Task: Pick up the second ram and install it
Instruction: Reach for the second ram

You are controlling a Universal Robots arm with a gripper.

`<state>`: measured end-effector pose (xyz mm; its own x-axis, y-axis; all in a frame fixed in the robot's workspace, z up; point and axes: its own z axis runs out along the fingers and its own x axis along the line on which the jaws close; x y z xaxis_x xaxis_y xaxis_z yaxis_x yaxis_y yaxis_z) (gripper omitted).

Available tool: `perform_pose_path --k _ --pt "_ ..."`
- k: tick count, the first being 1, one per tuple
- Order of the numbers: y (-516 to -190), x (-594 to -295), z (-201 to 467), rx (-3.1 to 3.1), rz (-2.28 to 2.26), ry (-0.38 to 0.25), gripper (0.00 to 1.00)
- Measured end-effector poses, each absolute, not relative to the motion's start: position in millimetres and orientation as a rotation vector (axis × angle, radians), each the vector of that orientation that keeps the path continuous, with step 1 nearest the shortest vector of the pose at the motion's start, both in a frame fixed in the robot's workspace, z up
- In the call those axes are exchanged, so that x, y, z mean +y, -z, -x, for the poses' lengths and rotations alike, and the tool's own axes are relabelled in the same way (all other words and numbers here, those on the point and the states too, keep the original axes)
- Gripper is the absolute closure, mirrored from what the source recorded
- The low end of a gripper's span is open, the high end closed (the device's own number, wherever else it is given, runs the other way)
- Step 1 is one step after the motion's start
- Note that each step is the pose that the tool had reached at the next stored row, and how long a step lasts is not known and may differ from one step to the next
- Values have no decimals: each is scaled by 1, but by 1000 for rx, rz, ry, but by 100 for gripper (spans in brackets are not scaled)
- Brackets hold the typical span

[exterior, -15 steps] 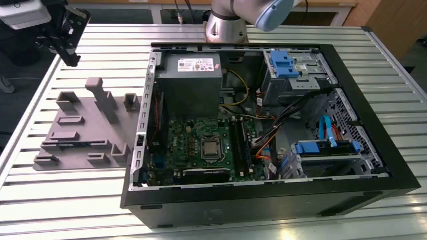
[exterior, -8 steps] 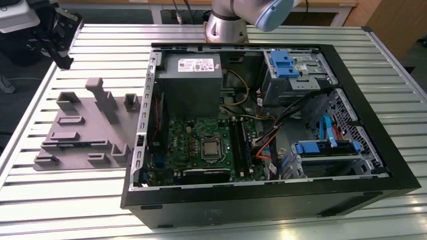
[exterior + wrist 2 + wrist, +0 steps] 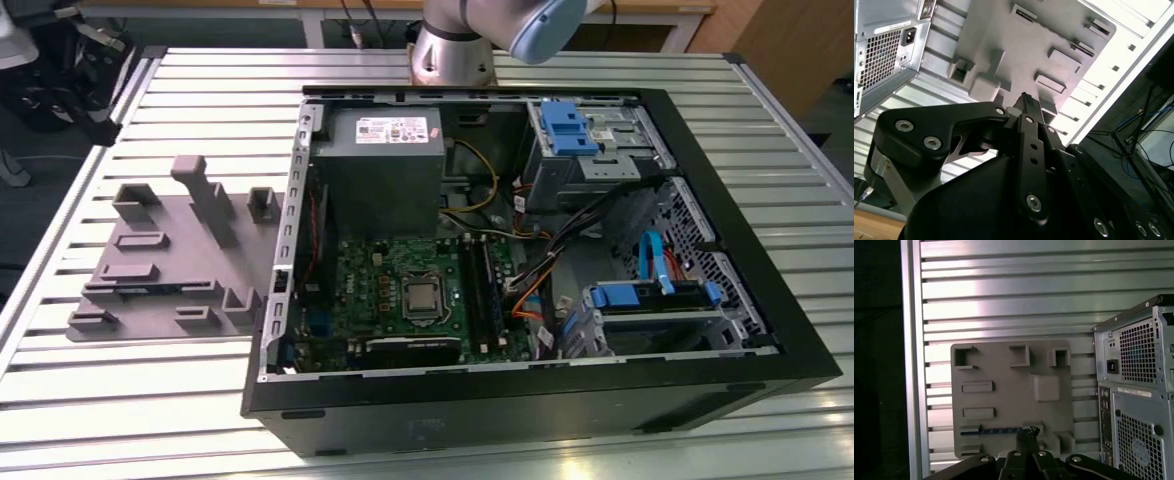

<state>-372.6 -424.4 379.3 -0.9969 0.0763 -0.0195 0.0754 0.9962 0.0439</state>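
Second ram (image 3: 996, 430), a long, thin dark-blue circuit-board stick, lies in a slot of the grey moulded plastic holder tray (image 3: 160, 250). The tray sits on the slatted metal tabletop (image 3: 120, 400), on the exterior view's left, beside the open black computer case (image 3: 534, 400). In both wrist views the black jaws look pressed together on nothing, apart from the tray. I judge the pick-up not yet made. Grasping the stick would call for spread jaws aligned across its long edges.
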Motion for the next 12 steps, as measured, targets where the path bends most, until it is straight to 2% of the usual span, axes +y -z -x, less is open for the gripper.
perform_pose_path --k 12 --pt "-376 -435 402 3117 -118 -67 89"
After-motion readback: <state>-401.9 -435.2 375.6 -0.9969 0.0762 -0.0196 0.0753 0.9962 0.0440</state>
